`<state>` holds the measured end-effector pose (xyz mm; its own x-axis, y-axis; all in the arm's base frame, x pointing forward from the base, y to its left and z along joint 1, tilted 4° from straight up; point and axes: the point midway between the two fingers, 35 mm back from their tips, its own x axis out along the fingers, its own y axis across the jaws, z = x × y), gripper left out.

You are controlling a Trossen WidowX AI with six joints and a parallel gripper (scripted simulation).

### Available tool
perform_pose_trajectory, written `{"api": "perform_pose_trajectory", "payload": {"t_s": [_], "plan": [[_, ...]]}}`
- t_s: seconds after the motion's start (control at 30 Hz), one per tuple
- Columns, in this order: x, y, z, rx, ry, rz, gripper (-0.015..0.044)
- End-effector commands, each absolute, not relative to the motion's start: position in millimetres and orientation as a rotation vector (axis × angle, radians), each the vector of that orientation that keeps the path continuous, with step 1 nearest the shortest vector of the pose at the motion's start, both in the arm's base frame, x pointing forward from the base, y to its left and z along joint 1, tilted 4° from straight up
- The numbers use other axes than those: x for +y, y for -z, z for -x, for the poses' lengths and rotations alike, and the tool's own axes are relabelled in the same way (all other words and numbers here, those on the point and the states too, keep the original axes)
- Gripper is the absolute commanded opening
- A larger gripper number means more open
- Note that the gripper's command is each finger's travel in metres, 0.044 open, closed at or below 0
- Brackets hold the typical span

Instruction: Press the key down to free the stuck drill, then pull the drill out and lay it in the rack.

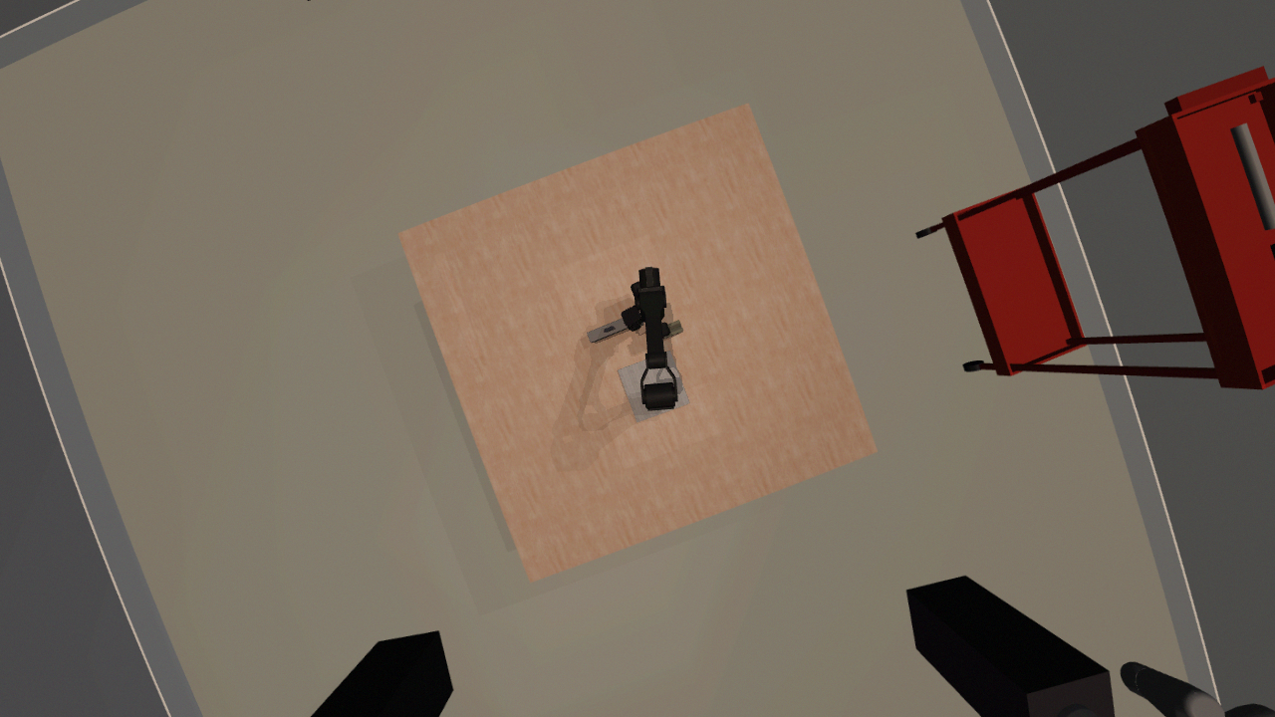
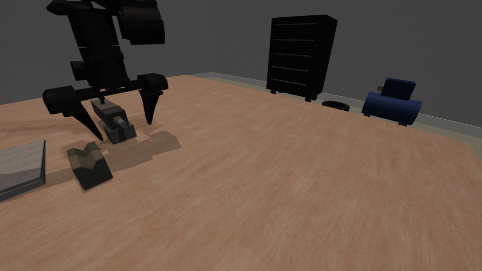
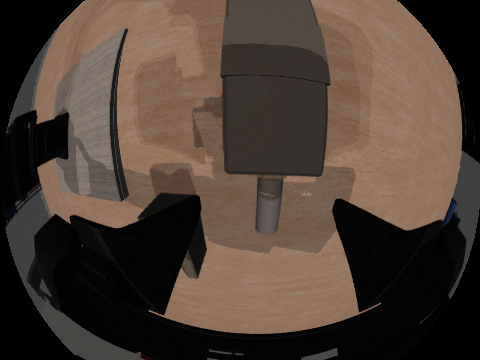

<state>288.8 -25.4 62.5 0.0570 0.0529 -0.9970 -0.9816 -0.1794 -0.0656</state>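
Note:
The dark grey block [image 1: 595, 336] [image 2: 113, 117] [image 3: 275, 125] lies on the table. The grey drill shank [image 2: 120, 121] [image 3: 267, 217] sticks out of its end face. The small black key [image 2: 102, 100] [image 1: 609, 330] is on the block's top, out of the wrist view. My gripper [image 2: 125, 131] [image 3: 270, 204] is wide open and empty, pointing down around the shank end of the block, with one finger on each side of the shank in the wrist view. The olive V-grooved rack [image 1: 674, 328] [image 2: 92, 171] [image 3: 191, 268] stands beyond the shank, partly hidden behind one finger in the wrist view.
The flat grey base plate [image 1: 631, 384] [image 2: 22, 163] [image 3: 95, 115] lies beside the block and rack. The arm stands on it. A red cart [image 1: 1011, 285], a black cabinet [image 2: 296, 57] and a blue compressor [image 2: 391, 107] stand away from the wooden table [image 1: 739, 196].

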Motion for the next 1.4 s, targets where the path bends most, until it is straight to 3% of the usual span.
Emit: {"api": "perform_pose_trajectory", "payload": {"t_s": [0.0, 0.3, 0.8, 1.03, 1.37], "plan": [[-22.1, -54.2, -286.6, 1.041, -1.324, 1.324, 0.0440], [-19.2, -45.9, -285.8, 1.041, -1.325, 1.324, 0.0440], [-20.7, -49.2, -287.4, 1.038, -1.321, 1.332, 0.0046], [-20.7, -49.2, -287.4, 1.038, -1.321, 1.332, 0.0000], [-28.7, -48.9, -288.0, 1.042, -1.324, 1.324, 0.0000]]}}
